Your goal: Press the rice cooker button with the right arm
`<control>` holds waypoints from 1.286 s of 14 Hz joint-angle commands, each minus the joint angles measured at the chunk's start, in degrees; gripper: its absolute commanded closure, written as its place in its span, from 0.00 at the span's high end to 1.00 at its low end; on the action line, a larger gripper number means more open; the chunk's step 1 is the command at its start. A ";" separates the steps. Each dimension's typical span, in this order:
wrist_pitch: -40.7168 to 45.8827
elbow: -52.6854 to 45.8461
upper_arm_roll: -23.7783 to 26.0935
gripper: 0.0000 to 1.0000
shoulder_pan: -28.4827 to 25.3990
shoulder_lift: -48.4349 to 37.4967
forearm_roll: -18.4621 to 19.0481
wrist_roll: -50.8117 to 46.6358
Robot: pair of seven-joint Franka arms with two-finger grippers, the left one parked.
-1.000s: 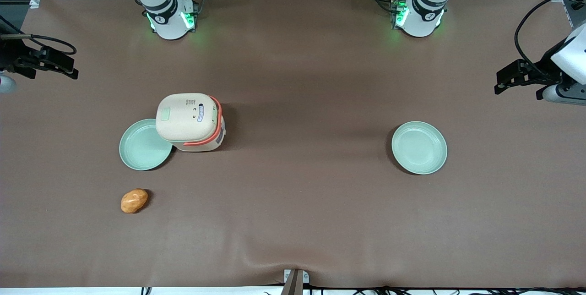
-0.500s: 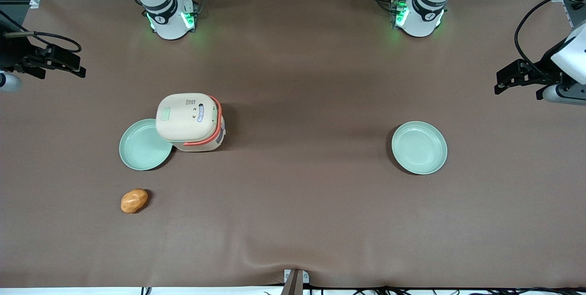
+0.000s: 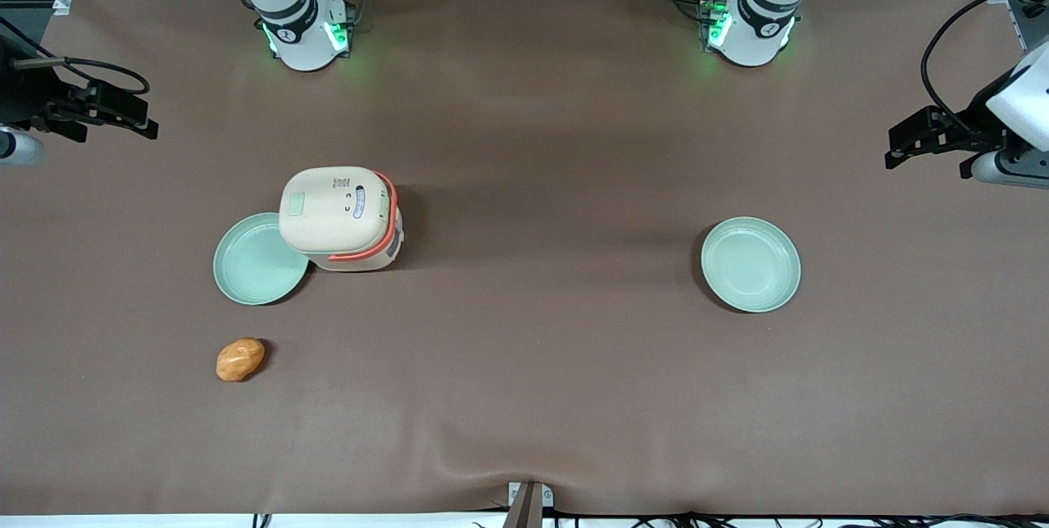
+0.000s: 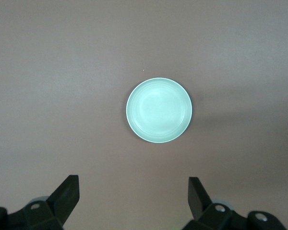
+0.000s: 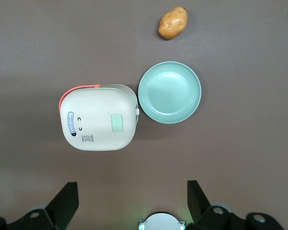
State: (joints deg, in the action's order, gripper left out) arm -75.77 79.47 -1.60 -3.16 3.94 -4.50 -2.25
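Observation:
The cream-beige rice cooker (image 3: 338,216) stands on the brown table with its lid down and its coral handle band on the side toward the parked arm. Its pale green button (image 3: 296,203) lies on the lid top. The right wrist view shows the cooker (image 5: 98,117) and button (image 5: 117,123) from above. My right gripper (image 3: 135,122) hangs high over the working arm's end of the table, well apart from the cooker. It is open and empty, with its fingers spread wide in the right wrist view (image 5: 132,203).
A pale green plate (image 3: 258,259) touches the cooker's side; it also shows in the right wrist view (image 5: 169,92). A potato (image 3: 240,359) lies nearer the front camera. A second green plate (image 3: 750,264) lies toward the parked arm's end. The working arm comes in from the table's side end.
My right gripper has shifted a little sideways toward the cooker. The cooker, plates and potato have not moved.

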 commanded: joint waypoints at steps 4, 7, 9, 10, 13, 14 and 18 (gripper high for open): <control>-0.26 1.21 0.72 1.00 -0.88 2.90 -0.68 -0.21; -0.35 3.40 0.72 0.60 -1.32 4.67 -0.77 -0.39; -0.61 4.81 0.72 0.38 -2.37 5.54 -0.77 -0.48; -1.05 5.43 0.72 0.29 -2.55 6.24 -0.77 -0.48; -1.58 8.67 0.72 0.19 -3.08 7.57 -0.86 -0.82; -1.49 10.25 0.72 0.14 -3.34 7.83 -0.86 -0.83; -1.58 13.08 0.80 0.09 -4.13 11.16 -1.21 -0.57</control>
State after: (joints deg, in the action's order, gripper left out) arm -76.94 91.56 -0.84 -6.89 13.92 -4.93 -2.26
